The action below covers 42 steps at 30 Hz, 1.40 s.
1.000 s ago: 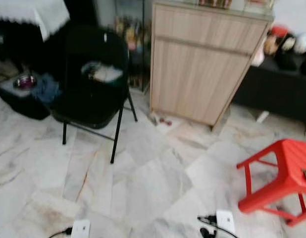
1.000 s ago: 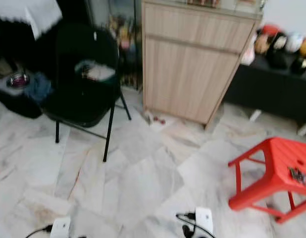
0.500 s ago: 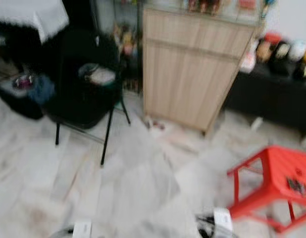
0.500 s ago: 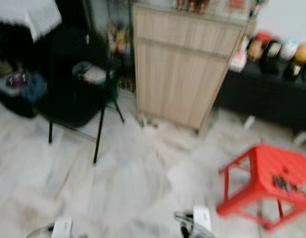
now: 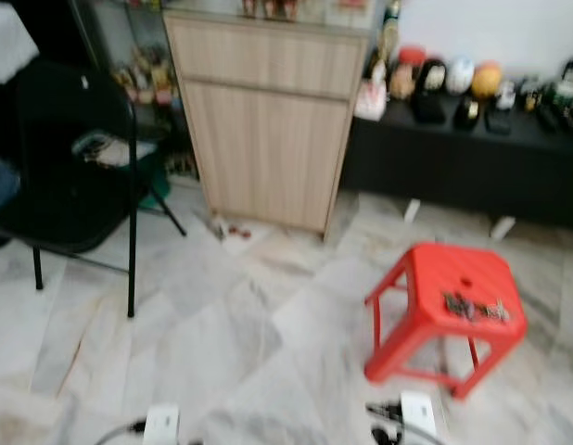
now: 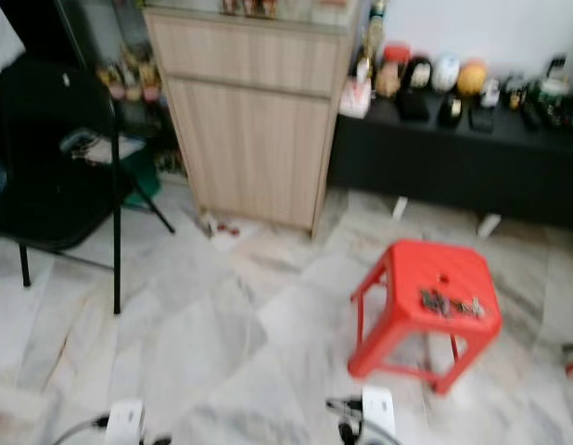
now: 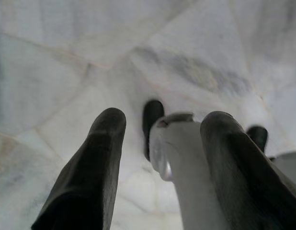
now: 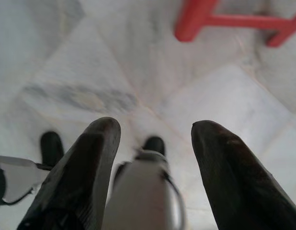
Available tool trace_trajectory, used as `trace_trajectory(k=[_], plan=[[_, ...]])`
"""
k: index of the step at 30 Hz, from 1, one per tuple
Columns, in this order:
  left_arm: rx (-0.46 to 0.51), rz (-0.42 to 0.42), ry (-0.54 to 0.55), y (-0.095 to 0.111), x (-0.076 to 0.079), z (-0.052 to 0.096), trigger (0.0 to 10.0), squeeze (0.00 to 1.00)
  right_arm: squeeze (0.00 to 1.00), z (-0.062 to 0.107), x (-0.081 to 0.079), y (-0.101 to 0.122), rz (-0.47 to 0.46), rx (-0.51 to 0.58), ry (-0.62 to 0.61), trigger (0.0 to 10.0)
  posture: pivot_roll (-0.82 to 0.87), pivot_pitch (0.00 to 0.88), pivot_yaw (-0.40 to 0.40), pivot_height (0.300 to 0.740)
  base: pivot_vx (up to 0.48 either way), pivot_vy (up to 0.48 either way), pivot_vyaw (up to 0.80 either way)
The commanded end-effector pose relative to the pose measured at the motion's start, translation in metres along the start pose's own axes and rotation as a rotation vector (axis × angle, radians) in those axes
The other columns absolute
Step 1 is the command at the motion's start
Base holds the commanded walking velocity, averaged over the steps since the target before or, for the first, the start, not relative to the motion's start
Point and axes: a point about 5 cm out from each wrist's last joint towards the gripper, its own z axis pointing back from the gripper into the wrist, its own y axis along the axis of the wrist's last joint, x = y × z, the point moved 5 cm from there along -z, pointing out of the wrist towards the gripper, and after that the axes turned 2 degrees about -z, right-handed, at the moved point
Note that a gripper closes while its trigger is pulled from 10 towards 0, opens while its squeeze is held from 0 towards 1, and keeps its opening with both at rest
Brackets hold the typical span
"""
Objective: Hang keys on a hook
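Lying on the red stool, the keys are well apart from both grippers and unheld. The left gripper and right gripper hang over the marble floor, fingers spread, empty. Approach is the step; next, close in, lowering the right gripper's jaws around the keys.

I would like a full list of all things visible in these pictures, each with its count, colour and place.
Keys: one bunch, dark, on the stool.
Stool: one, red, on the floor to the right.
Cabinet: one, light wood, against the back.
Folding chair: one, black, on the left.
Low shelf: one, black, right of the cabinet, bearing small ornaments.
Floor: white marble tiles.
Left gripper: black fingers open, above the floor.
Right gripper: black fingers open, above the floor.
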Motion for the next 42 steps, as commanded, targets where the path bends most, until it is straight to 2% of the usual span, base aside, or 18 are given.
trace_trajectory(k=[1,6,10,11,14,19,22,23,24,27,28,29,32,42], plan=[[-0.025,0.011,0.008,-0.010,-0.003,0.002,10.0,0.00,0.00,0.000,0.002,0.000,0.008,-0.004,-0.008,10.0,0.13,0.122,-0.034,0.740,0.000,-0.315,0.00],[-0.015,0.012,0.014,-0.007,-0.013,0.003,10.0,0.00,0.00,0.000,0.003,-0.001,0.011,-0.007,-0.009,10.0,0.13,0.125,-0.033,0.740,0.000,-0.313,0.00],[-0.002,0.017,0.032,-0.005,-0.036,0.007,10.0,0.00,0.00,0.000,0.002,-0.001,0.019,-0.009,-0.009,10.0,0.13,0.126,-0.034,0.740,0.000,-0.312,0.00],[-0.001,0.020,0.040,-0.008,-0.046,0.010,10.0,0.00,0.00,0.000,0.002,-0.002,0.022,-0.010,-0.010,10.0,0.13,0.126,-0.034,0.740,0.000,-0.315,0.00],[-0.003,0.024,0.045,-0.012,-0.053,0.012,10.0,0.00,0.00,0.000,0.002,-0.002,0.026,-0.010,-0.011,10.0,0.13,0.125,-0.036,0.740,0.000,-0.314,0.00],[-0.003,0.029,0.047,-0.017,-0.052,0.014,10.0,0.00,0.00,0.000,0.003,-0.002,0.025,-0.008,-0.013,10.0,0.13,0.125,-0.037,0.740,0.000,-0.153,0.00],[0.007,0.053,0.040,-0.019,-0.044,0.013,10.0,0.00,0.00,0.000,0.003,-0.002,0.018,-0.008,-0.016,10.0,0.13,0.126,-0.040,0.740,0.000,0.000,0.00],[0.014,0.058,0.030,-0.018,-0.033,0.011,10.0,0.00,0.00,0.000,0.004,-0.001,0.020,-0.004,-0.022,10.0,0.13,0.126,-0.040,0.740,0.000,0.000,0.00],[0.016,0.058,0.028,-0.018,-0.031,0.010,10.0,0.00,0.00,0.000,0.004,-0.001,0.021,-0.003,-0.023,10.0,0.13,0.126,-0.040,0.740,0.000,0.000,0.00],[0.030,0.066,0.012,-0.009,-0.010,0.005,10.0,0.00,0.00,0.000,0.006,0.000,0.048,-0.001,-0.039,10.0,0.13,0.129,-0.041,0.740,0.000,0.000,0.00],[0.042,0.073,-0.003,-0.001,0.005,0.001,10.0,0.00,0.00,0.000,0.005,0.000,0.029,-0.001,-0.031,10.0,0.13,0.129,-0.041,0.740,0.000,0.000,0.00],[0.042,0.073,-0.003,-0.001,0.005,0.001,10.0,0.00,0.00,0.000,0.005,0.000,0.029,-0.001,-0.031,10.0,0.13,0.129,-0.041,0.740,0.000,0.000,0.00],[0.040,0.060,-0.012,0.009,0.021,-0.002,10.0,0.00,0.00,0.000,0.003,0.002,-0.006,0.015,-0.018,10.0,0.12,0.129,-0.041,0.740,0.000,0.000,0.00],[0.047,0.052,-0.020,0.024,0.042,-0.006,10.0,0.00,0.00,0.000,0.003,0.004,-0.005,0.018,-0.015,10.0,0.13,0.128,-0.042,0.740,0.000,0.000,0.00]])
